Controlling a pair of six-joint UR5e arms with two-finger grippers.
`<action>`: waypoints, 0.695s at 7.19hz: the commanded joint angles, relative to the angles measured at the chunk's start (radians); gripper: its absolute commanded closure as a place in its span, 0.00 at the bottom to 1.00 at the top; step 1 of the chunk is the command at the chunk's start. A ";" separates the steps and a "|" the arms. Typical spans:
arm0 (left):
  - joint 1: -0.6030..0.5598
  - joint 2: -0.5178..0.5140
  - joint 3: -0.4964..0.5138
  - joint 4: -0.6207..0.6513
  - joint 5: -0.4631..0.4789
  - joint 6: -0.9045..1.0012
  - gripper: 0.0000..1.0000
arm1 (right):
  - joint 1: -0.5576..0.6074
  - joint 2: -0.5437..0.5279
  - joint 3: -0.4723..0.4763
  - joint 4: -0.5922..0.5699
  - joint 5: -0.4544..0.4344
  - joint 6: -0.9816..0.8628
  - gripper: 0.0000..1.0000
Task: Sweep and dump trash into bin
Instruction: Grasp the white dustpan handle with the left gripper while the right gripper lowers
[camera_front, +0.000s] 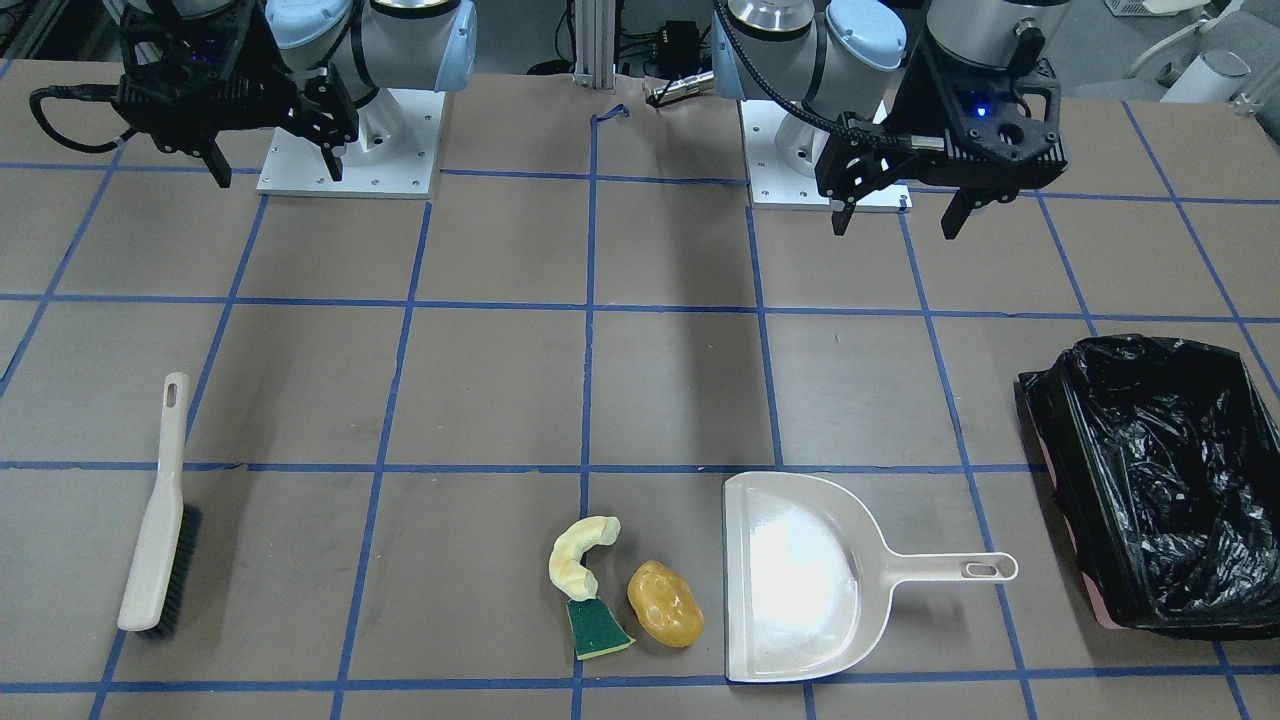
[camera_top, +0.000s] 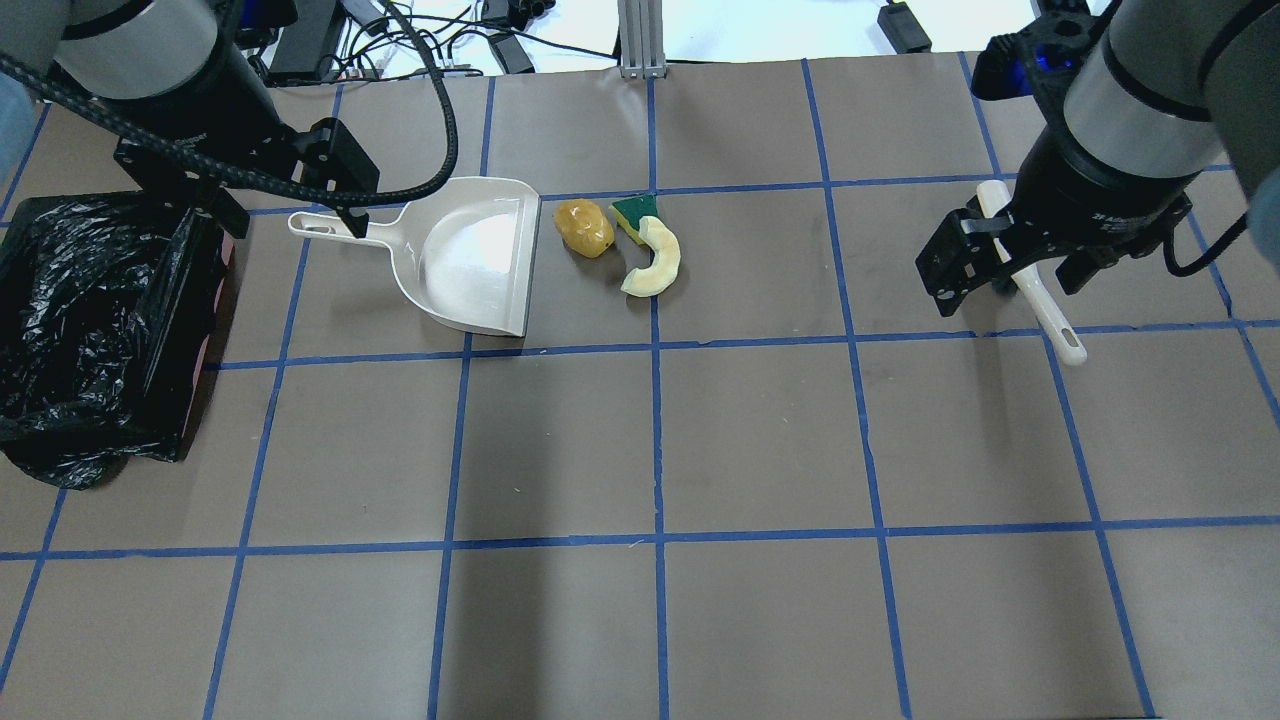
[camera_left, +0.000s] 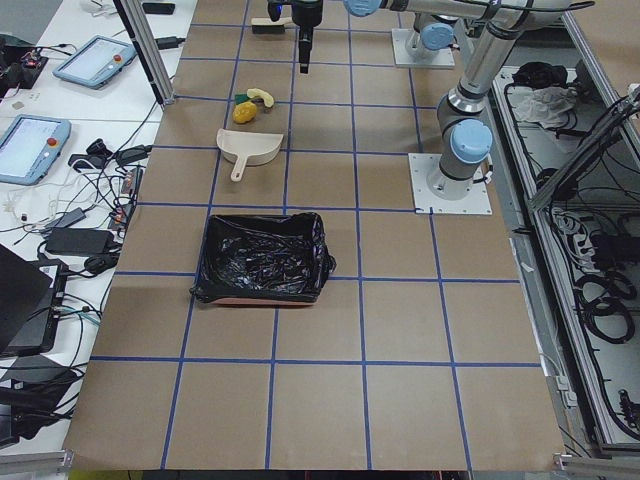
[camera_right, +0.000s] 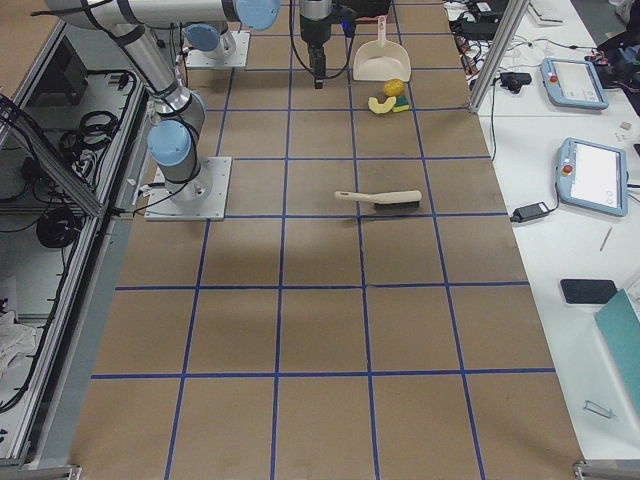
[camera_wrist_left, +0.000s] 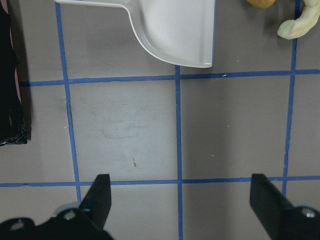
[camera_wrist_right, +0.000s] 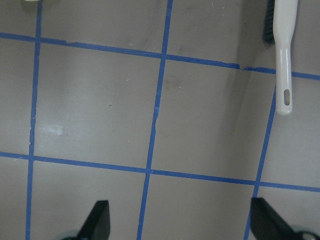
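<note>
- Work surface: a flat table (camera_front: 500, 380) covered in brown paper and marked into squares with blue tape; cables and stands show beyond its far edge.
- Trash, front-facing view, lower centre: three items grouped together.
  - The curved pale-yellow foam piece (camera_front: 580, 555) lies uppermost, and its lower end touches the green-topped yellow sponge wedge (camera_front: 597, 628).
  - The glossy amber-orange potato-shaped lump (camera_front: 664, 603) sits just beside the wedge, to its right.
- The cream plastic dustpan (camera_front: 800, 580) lies flat just right of the lump, apart from it. Its open lip faces the trash and its handle points right.
- The rectangular bin (camera_front: 1060, 440), lined with a crinkly black plastic bag, stands at the right edge of that view, beyond the dustpan handle and apart from it. A pinkish base edge shows.
- The cream hand brush (camera_front: 158, 520) with dark bristles lies lower left, well apart from the trash, handle pointing up the frame.
- The left gripper (camera_front: 895, 222) hangs above the table, upper right. Its fingers are spread wide with nothing between them. Its wrist view shows the dustpan at the top and the bin at the left edge.
- The right gripper (camera_front: 277, 178) hangs upper left, fingers likewise spread and empty. Its wrist view shows the brush handle at upper right.
- No item lies in the dustpan, and none is visible in the bin.
</note>
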 joint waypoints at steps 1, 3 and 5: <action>0.000 -0.003 0.001 0.006 -0.003 0.023 0.00 | 0.001 0.000 0.001 -0.005 0.008 0.003 0.00; 0.014 -0.017 0.001 0.020 0.003 0.162 0.00 | -0.002 0.017 0.007 0.000 -0.004 -0.006 0.00; 0.023 -0.058 -0.008 0.049 0.005 0.394 0.00 | -0.019 0.029 0.010 -0.005 -0.008 0.001 0.00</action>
